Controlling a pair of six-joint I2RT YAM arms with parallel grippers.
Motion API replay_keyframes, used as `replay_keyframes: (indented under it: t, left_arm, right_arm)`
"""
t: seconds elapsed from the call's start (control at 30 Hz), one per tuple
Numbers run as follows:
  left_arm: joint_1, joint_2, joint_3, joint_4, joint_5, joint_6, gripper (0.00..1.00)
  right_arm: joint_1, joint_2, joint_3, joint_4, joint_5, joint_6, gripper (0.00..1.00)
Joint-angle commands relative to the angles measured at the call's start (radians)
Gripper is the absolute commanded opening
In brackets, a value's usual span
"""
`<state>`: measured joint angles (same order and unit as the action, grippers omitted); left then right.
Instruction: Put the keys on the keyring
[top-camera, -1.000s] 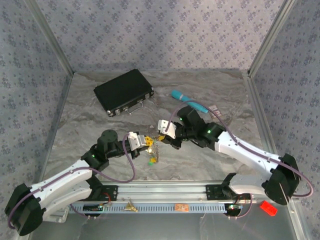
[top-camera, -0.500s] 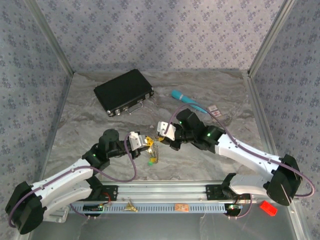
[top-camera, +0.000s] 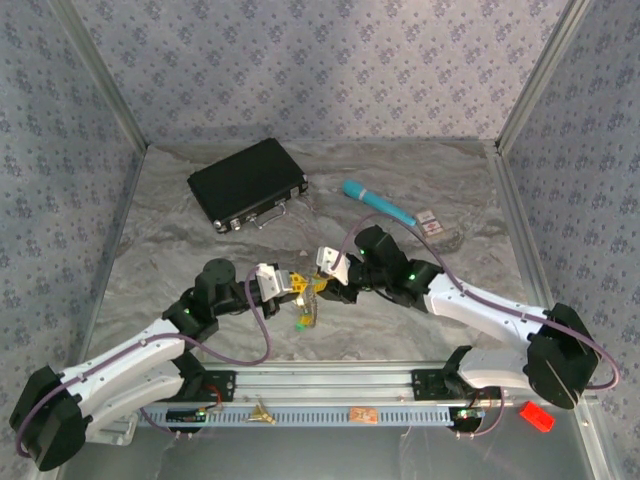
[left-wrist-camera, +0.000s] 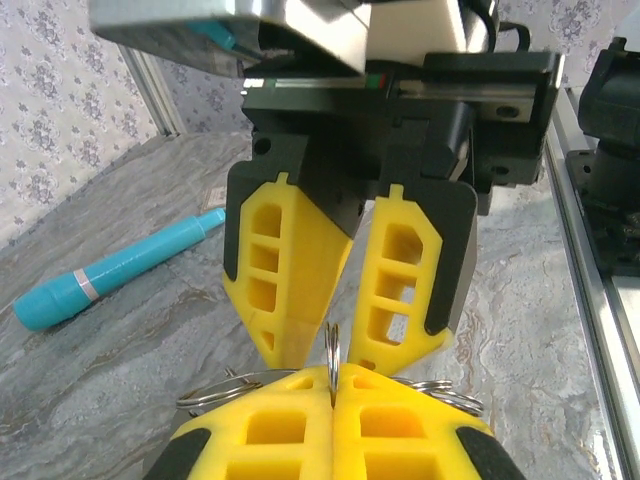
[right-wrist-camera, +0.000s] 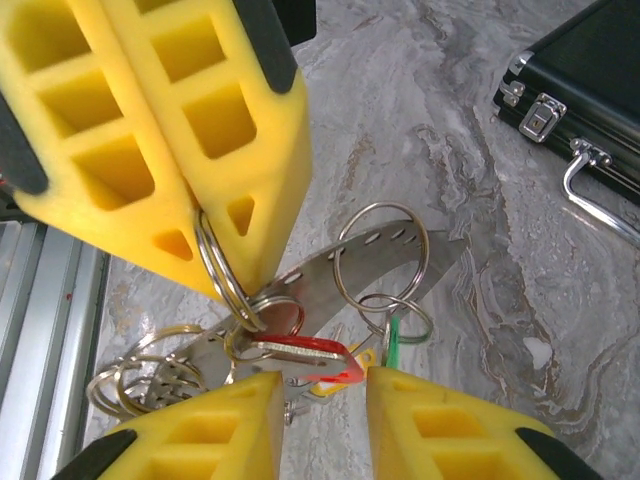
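The left fingers (left-wrist-camera: 265, 430) are pressed fully together on a thin wire loop of the keyring (right-wrist-camera: 214, 262). It hangs from them over the surface (right-wrist-camera: 500, 220), around the near middle. The right fingers (right-wrist-camera: 205, 440) stand partly apart, gripping nothing, close beside the keys (right-wrist-camera: 300, 350) dangling in the bunch. Everything here looks light, hard and slick, and the loops probably swing freely. A key seems best pinched flat across its plastic head, and the ring close to its split.

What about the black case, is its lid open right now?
No, the black case lies flat with its lid shut and its handle side facing the arms.
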<state>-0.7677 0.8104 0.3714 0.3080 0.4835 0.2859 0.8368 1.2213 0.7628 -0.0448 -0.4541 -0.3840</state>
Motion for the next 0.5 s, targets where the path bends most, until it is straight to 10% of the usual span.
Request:
replay_keyframes:
  t: [0.0,0.47]
  left_arm:
    - [-0.002,-0.021,0.012,0.075,0.038,-0.019,0.00]
    - [-0.001,-0.023,0.013,0.122,0.060,-0.049,0.00]
  right_arm:
    - [-0.006,0.007,-0.023,0.088,-0.030,0.029,0.31]
    - [-0.009,0.050,-0.053,0.220,-0.065,0.041,0.41]
